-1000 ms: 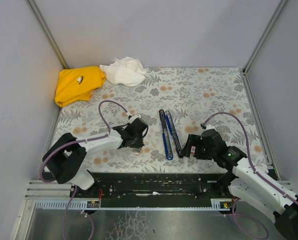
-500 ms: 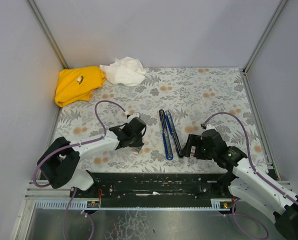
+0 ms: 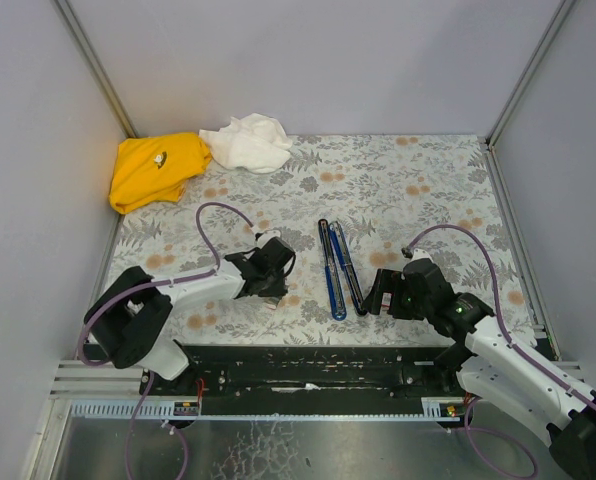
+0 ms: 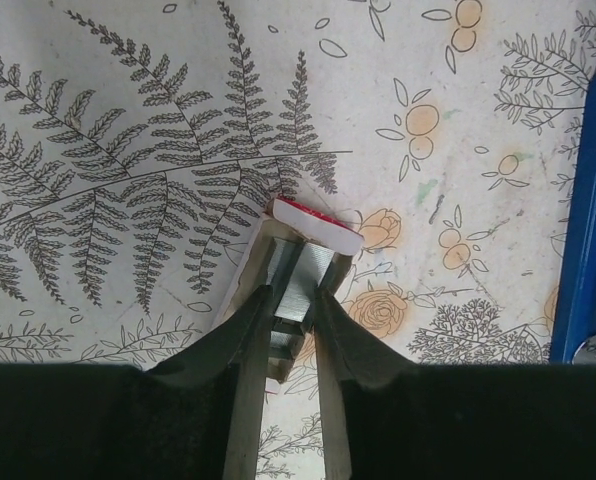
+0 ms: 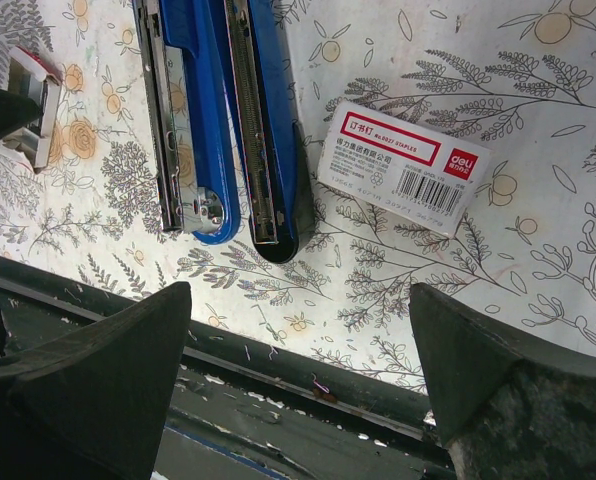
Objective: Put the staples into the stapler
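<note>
The stapler lies swung open flat at mid-table, its blue top arm beside the black base. In the left wrist view a small whitish tray with a red end holds the silvery staples. My left gripper hangs over the tray's near end, open only a narrow way, one finger on each side of the strip. The printed staple box lies right of the stapler. My right gripper is open wide and empty, just short of stapler and box.
A yellow cloth and a white cloth lie at the back left. Grey walls close in the floral table on three sides. A black rail runs along the near edge, under the right gripper.
The left jaws have parted slightly around the staple strip. The left arm swayed a little and came back. The right arm has not moved.
</note>
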Robot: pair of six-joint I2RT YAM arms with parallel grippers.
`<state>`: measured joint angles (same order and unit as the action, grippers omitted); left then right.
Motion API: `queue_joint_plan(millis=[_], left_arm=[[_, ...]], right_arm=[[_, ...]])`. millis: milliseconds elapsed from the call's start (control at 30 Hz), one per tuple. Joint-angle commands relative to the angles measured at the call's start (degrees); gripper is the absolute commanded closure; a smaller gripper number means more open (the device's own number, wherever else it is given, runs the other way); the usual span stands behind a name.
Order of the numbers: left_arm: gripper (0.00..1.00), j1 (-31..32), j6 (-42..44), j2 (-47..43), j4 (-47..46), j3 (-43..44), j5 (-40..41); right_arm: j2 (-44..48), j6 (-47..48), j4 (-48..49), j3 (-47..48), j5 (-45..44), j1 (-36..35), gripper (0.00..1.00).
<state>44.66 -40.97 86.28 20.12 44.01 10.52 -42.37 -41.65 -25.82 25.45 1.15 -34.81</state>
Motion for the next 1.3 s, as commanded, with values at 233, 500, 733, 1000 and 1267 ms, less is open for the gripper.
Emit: queue_joint_plan(millis=[233, 500, 733, 1000, 1267], left_arm=[[0.77, 1.0, 1.5, 2.2, -1.3, 0.6, 2.2], [0.8, 1.5, 1.2, 2.5, -0.7, 0.6, 2.5], [0.82, 1.6, 0.5, 0.2, -0.3, 1.0, 2.1], [0.86, 1.5, 0.1, -2.4, 0.7, 1.8, 1.7], [0.88, 1.5, 0.8, -3.2, 1.8, 1.6, 2.5]], right_arm=[[0.6, -0.6, 1.6, -0.3, -0.2, 0.2, 0.04], [0.8, -0.5, 1.7, -0.3, -0.2, 0.2, 0.04], [0.8, -0.6, 1.6, -0.3, -0.2, 0.1, 0.04], [0.3, -0.7, 2.4, -0.6, -0.3, 0.2, 0.04], [-0.7, -1.4, 3.7, -1.0, 0.8, 0.2, 0.04]])
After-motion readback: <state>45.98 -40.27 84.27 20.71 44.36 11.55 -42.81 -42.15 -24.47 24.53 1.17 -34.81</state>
